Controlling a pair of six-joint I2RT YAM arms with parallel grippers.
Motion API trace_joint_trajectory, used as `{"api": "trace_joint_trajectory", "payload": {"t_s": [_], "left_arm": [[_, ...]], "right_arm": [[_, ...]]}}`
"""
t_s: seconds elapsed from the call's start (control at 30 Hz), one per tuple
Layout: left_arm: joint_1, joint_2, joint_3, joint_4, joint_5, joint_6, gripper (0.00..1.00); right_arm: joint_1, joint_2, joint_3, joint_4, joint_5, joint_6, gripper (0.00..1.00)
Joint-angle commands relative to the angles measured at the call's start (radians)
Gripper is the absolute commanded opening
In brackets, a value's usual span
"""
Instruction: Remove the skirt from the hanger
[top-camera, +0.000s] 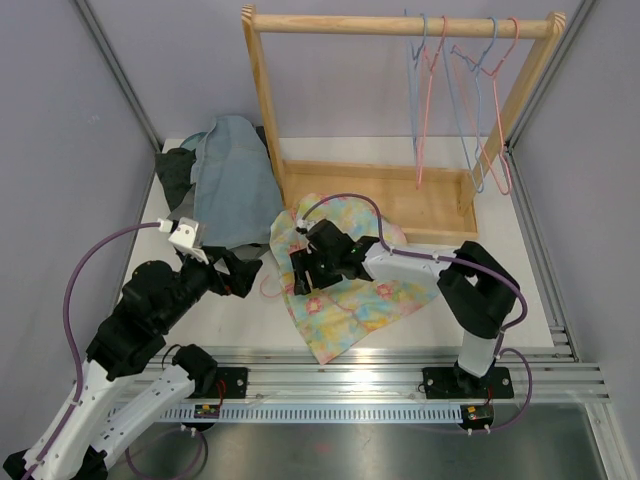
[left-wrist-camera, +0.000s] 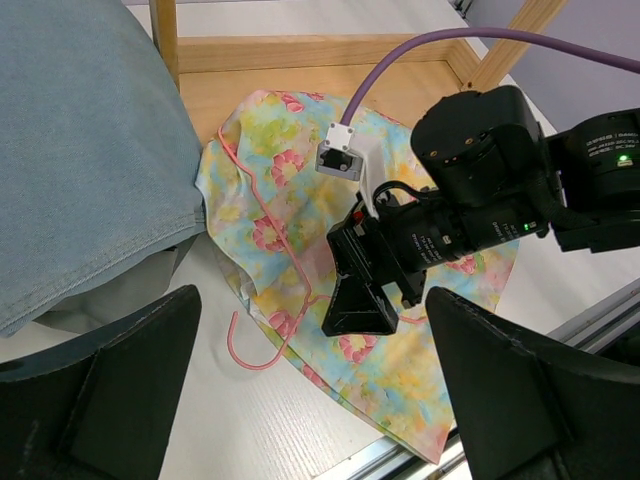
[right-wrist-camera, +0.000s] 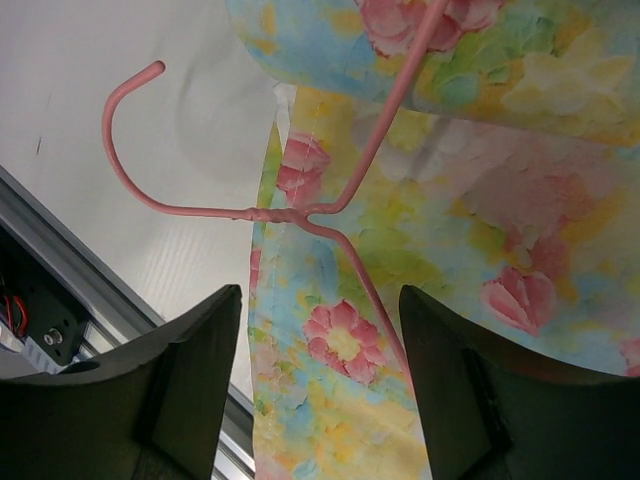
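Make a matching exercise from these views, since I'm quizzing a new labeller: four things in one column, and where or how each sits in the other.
Things
1. pink hanger
2. denim garment
3. right gripper
4. spare hangers

Places or states
A. hung on the rack rail
B. open, above the hanger's neck
C. heaped left of the rack
D. lying with the floral skirt, hook on the table

Pairs: 1-D, 2-C, 3-B, 4-A

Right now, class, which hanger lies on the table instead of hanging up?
The pink hanger lying with the floral skirt, hook on the table; the others hang from the wooden rack.
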Motion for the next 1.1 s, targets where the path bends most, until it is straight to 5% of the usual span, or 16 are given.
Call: {"api": "trace_joint_trajectory", "payload": {"t_s": [0.0,0.23,0.33,0.47,0.77,1.07], "left_arm": [[-0.005,-0.005,-0.003,0.024,0.004,-0.008,0.99],[-0.005,-0.005,-0.004,0.027,0.007,-0.009,0.99],[-0.005,-0.002,-0.004,0.03,0.009,-0.008,0.99],[-0.005,0.004,-0.006,0.03,0.012,-0.009,0.99],[-0.005,0.001,-0.007,0.03,0.013,-0.011,0.99],[-0.005,0.041,0.008,0.055,0.029,-0.006,0.99]], "right_arm": [[0.002,0.017,-0.015,0.072,-0.011,-0.018,0.7],[0.002,0.041,-0.062,0.128,-0.037,0.008,0.62],[0.002,0.04,-0.076,0.141,-0.043,0.019,0.42],[0.002,0.035,-0.079,0.14,-0.046,0.021,0.0],[0.007,-0.103,-0.042,0.074,-0.046,0.028,0.0],[0.009,-0.364,0.255,-0.159,0.0,0.022,0.0]]}}
